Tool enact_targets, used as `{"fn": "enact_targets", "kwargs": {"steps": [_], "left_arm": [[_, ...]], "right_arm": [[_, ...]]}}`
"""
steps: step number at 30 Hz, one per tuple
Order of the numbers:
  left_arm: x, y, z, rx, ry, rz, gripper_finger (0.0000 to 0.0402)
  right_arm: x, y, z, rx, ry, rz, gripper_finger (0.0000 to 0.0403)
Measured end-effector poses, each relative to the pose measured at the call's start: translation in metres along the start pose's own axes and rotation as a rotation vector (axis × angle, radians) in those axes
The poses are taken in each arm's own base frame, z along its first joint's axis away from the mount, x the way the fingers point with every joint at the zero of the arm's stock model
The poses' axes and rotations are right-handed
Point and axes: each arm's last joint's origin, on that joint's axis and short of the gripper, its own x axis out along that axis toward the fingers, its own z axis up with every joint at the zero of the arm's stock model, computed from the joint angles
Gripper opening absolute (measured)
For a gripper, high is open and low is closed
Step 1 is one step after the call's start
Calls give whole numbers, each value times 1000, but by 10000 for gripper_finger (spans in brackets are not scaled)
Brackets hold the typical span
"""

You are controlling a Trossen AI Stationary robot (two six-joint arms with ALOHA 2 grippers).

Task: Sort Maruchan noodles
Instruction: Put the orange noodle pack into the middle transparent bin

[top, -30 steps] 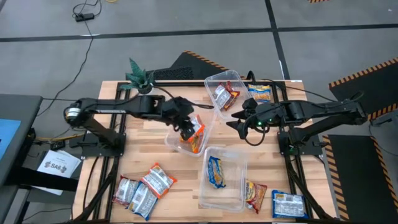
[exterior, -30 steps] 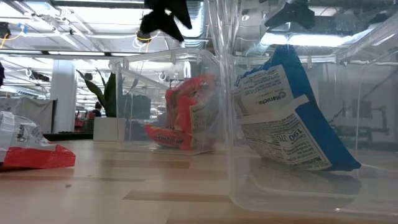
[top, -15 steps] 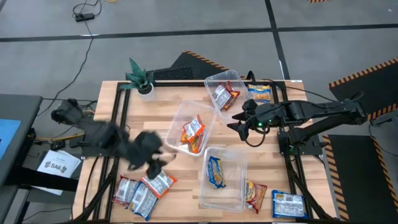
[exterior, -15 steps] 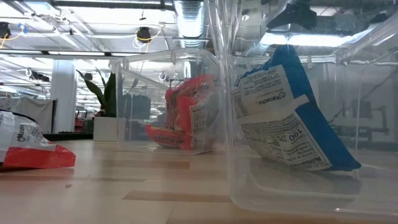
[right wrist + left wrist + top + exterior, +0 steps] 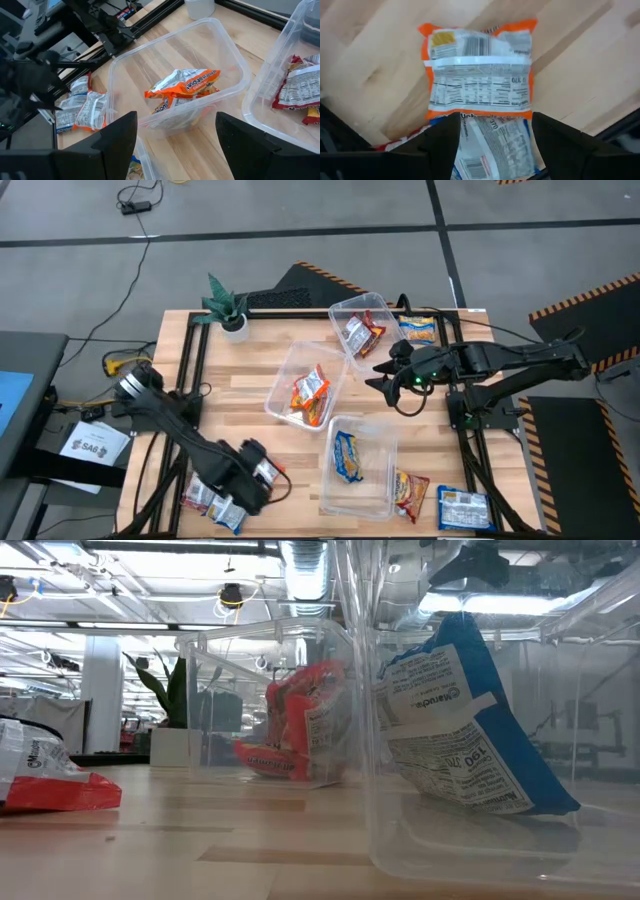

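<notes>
Swung from the middle tub, left tool hangs spread above an orange packet, apart.

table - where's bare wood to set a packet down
Free: the table strip between the plant and the middle tub. Crowded: the front left packet pile under the left pincer, and the three tubs mid-table.

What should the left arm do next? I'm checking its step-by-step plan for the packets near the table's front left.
Probably lower the left gripper straight down over the orange packet and close on it. Its fingers stand open above that packet, which lies flat atop a blue one. An orange packet already sits in the middle tub, its likely destination. The right gripper waits beside the tubs.
</notes>
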Motion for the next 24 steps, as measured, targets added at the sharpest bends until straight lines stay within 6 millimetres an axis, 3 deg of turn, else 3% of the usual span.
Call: {"fn": "enact_targets", "kwargs": {"steps": [6,13,24], "left_arm": [[30,-3,7,34,23,3,233],[50,20,7,-64,1,-94,233],[82,43,5,-93,31,-25,233]], "right_arm": [[0,0,0,-1,0,0,291],[0,0,0,-2,3,-3,291],[0,-2,-2,5,19,-18,291]]}}
